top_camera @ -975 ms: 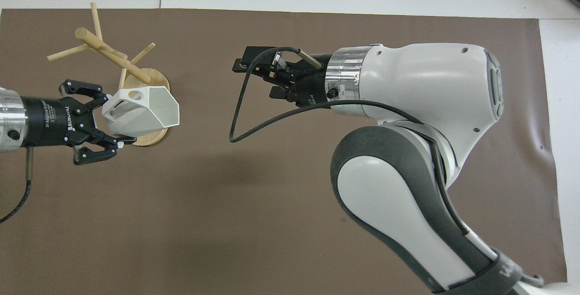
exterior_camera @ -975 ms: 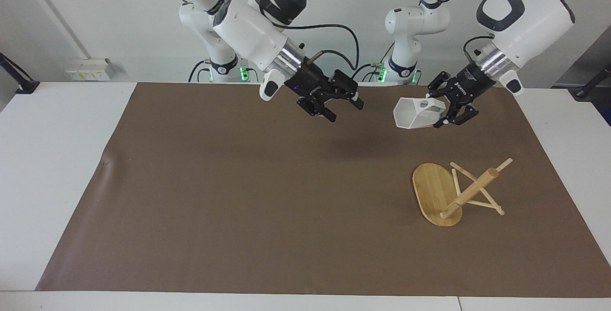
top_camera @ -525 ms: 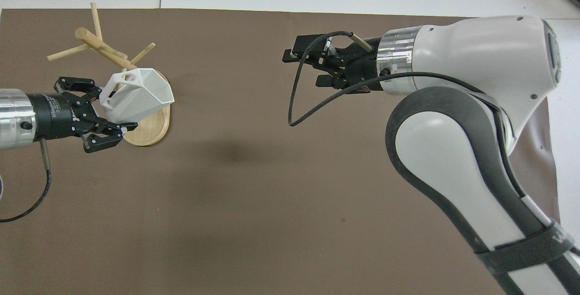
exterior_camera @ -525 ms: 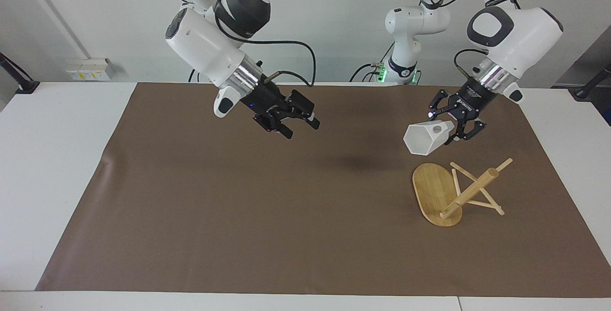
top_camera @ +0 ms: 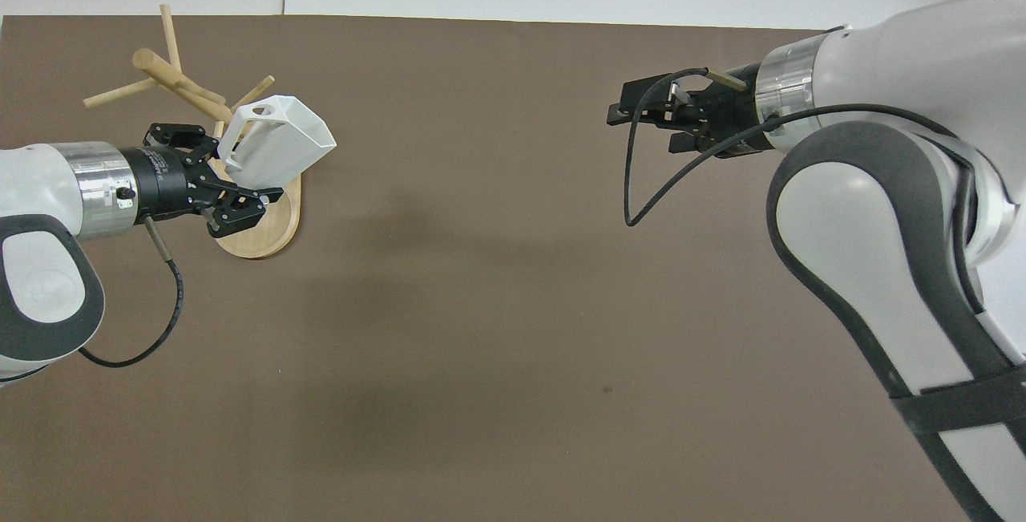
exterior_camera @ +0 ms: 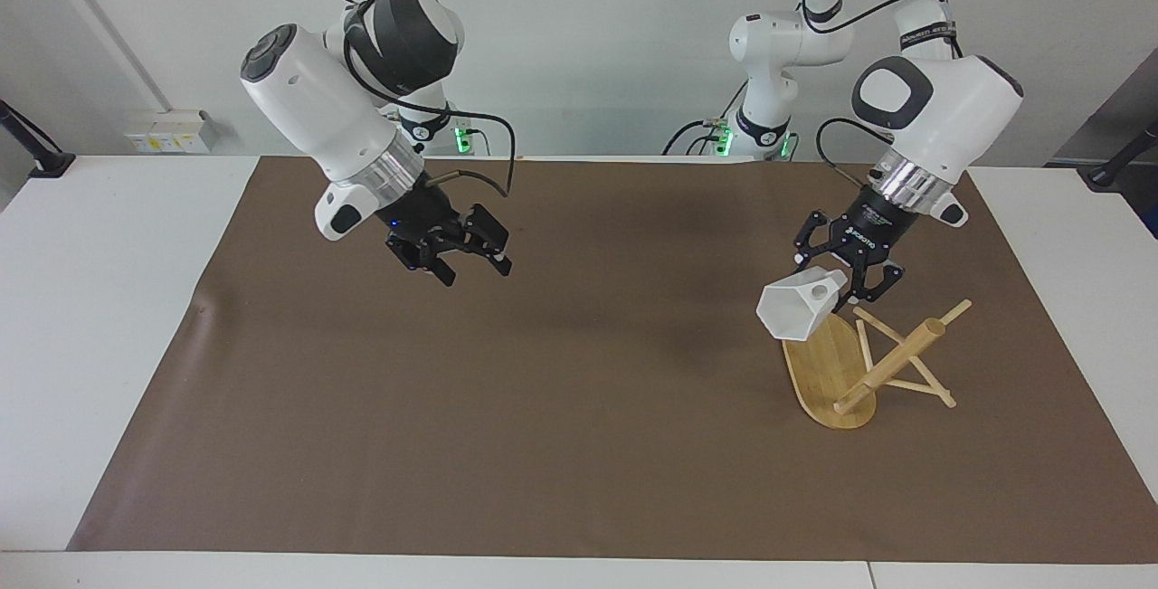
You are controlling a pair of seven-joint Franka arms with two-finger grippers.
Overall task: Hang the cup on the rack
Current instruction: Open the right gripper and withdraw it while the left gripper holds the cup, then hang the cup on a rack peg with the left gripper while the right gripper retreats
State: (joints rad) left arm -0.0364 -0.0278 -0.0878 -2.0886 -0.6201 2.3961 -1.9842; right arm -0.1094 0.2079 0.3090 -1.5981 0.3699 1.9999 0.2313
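A small white faceted cup [exterior_camera: 796, 308] with a hexagonal rim is hanging in the air, tipped on its side, and the left gripper [exterior_camera: 849, 280] is pinching it, its fingers still fairly wide apart on the blocky handle. The cup is hovering over the oval base of the light bamboo rack [exterior_camera: 828, 367], which is standing on the brown mat [exterior_camera: 507, 408] toward the left arm's end of the table. The facing view is showing a clear gap between cup and base, and the cup's open mouth pointing sideways, toward the right arm's side. The overhead view is hiding that gap: there the cup [top_camera: 276, 141] is overlapping the rack [top_camera: 264, 225] and sitting close to one thin peg. The right gripper [exterior_camera: 457, 256] is moving away over bare mat, well apart, its fingers spread wide and gripping nothing; the overhead view [top_camera: 641, 109] is showing its cable looping below it.
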